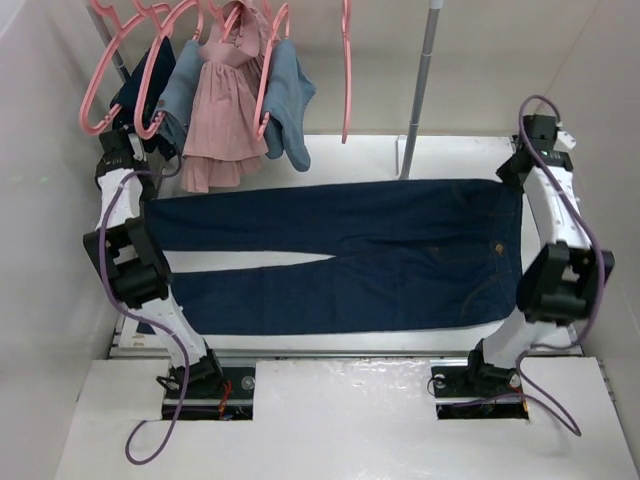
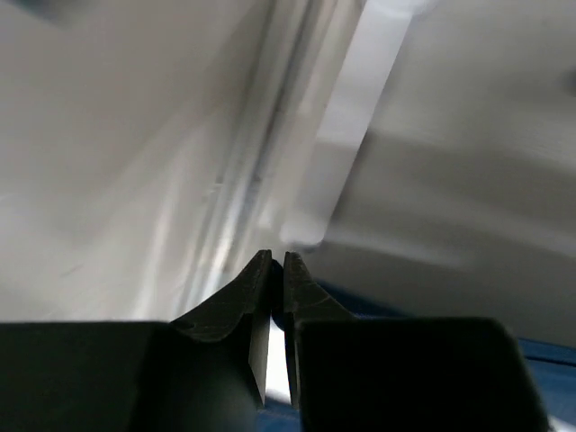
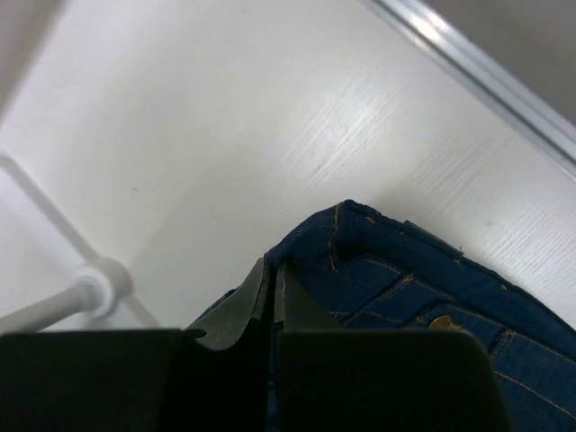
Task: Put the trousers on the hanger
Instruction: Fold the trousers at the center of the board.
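Note:
The dark navy jeans are spread across the table, their far edge held up, waistband to the right and legs to the left. My right gripper is at the far waistband corner. In the right wrist view it is shut on that denim corner, which is lifted into a small peak. My left gripper is at the far leg's end. In the blurred left wrist view it is shut with dark cloth at its tips and blue denim just behind. An empty pink hanger hangs edge-on from the rail; other empty ones hang at far left.
A pink dress, light blue garments and a small dark navy garment hang on pink hangers at the back left. A grey rack pole stands behind the jeans. White walls close in on both sides.

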